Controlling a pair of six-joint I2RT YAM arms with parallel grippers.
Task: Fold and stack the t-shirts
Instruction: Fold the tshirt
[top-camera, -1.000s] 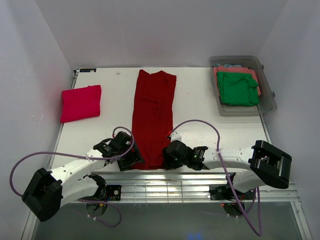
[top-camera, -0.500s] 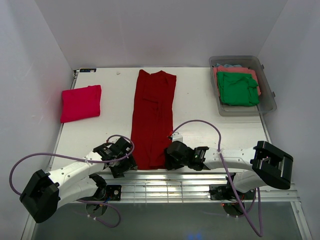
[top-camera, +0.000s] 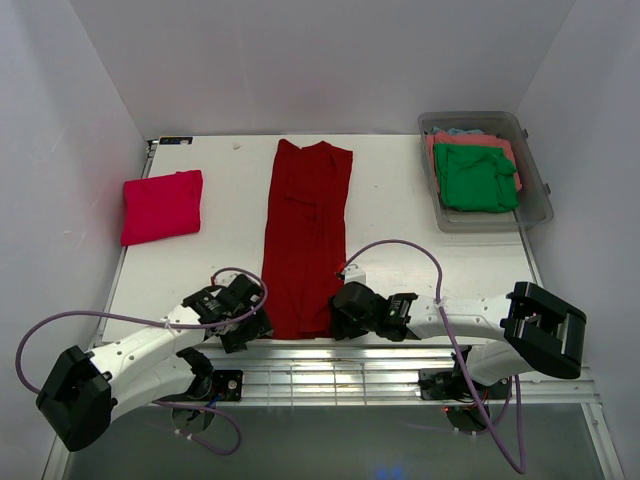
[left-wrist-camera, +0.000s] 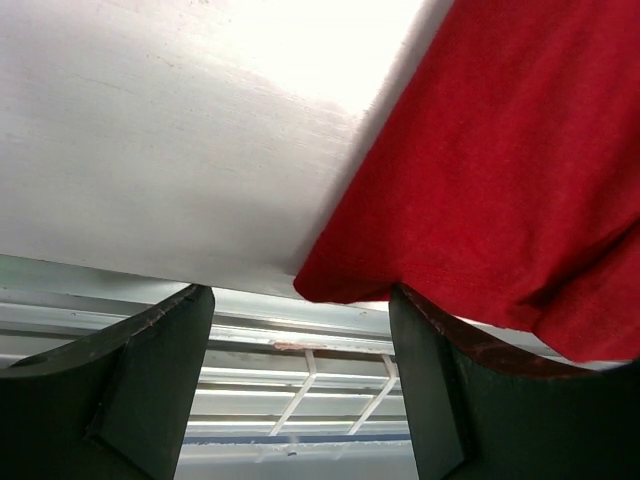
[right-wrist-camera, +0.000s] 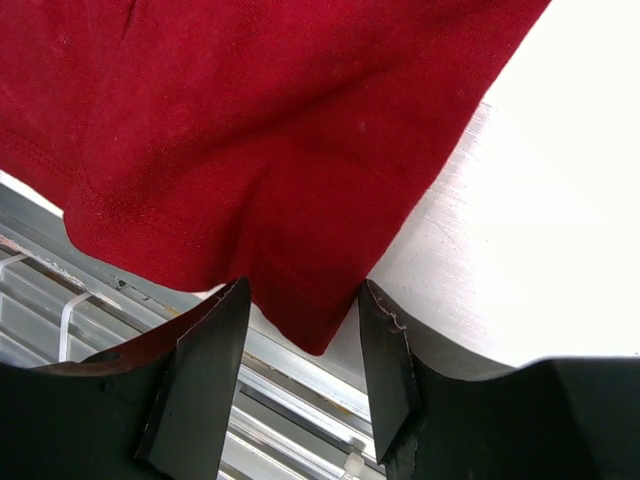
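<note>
One pinkish-red cloth t-shirt (top-camera: 161, 206) looks folded at the left of the white table (top-camera: 400, 250), the dark red cloth t-shirt (top-camera: 305, 240) is a long strip mid-table with left gripper (top-camera: 262, 325) and right gripper (top-camera: 335, 316) gaping around its near corners, and the green t-shirt (top-camera: 474, 178) and coral t-shirt (top-camera: 470, 140) sit folded-looking in the clear grey plastic tub (top-camera: 541, 192).

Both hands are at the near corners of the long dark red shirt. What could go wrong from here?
1. The long dark red cloth shirt has its near corners right at the near edge of the white table; the open left hand and right hand may pinch too little cloth and lose it.
2. If only one grips, the fold may go crooked.
</note>
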